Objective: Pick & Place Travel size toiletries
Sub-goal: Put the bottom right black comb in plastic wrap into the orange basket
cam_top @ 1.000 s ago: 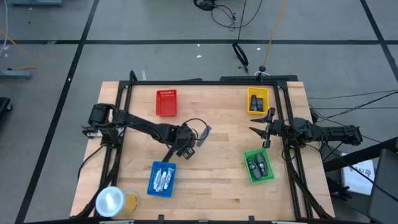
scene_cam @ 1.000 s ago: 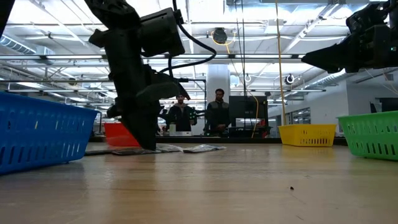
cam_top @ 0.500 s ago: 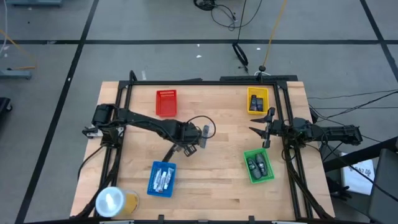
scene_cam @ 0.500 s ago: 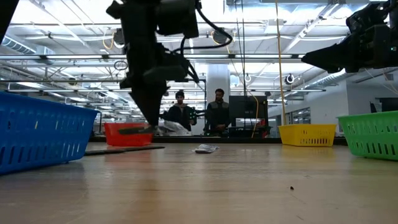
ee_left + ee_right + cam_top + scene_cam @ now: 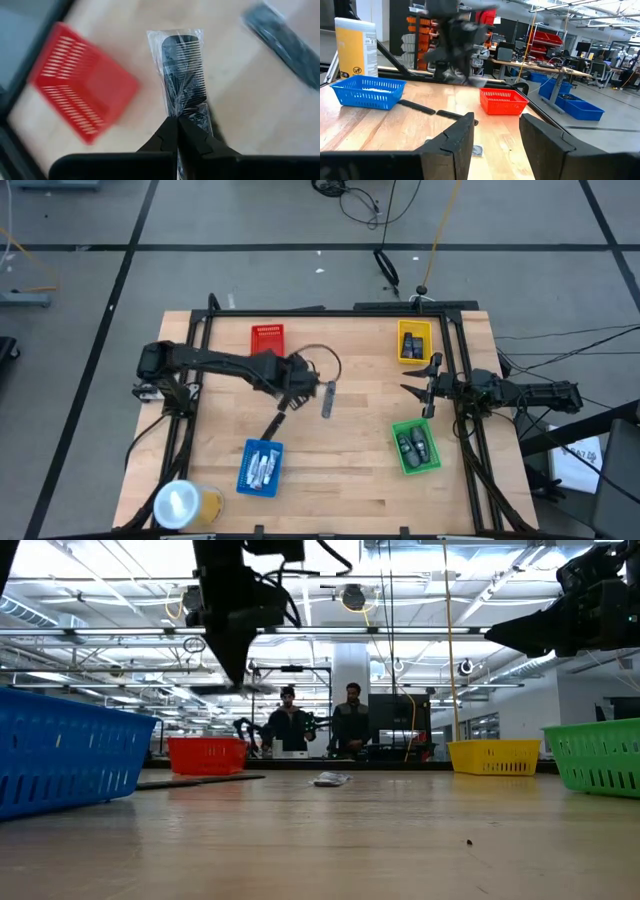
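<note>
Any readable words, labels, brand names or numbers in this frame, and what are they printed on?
None can be read.
Tall yellow canister with a white top: small dark marks near its base, too small to read.
Clear plastic sleeve around the black comb: no print visible.

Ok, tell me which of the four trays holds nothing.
The red tray, at the table's far left; the blue, yellow and green trays all hold items.

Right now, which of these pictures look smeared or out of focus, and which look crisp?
Left wrist view: the wrapped comb in the left gripper is sharp, while the red basket and table behind smear. Low view: the left arm blurs; the yellow basket stays crisp. Right wrist view: the far arm is smeared, the right gripper's fingers soft. High view: even throughout.
</note>
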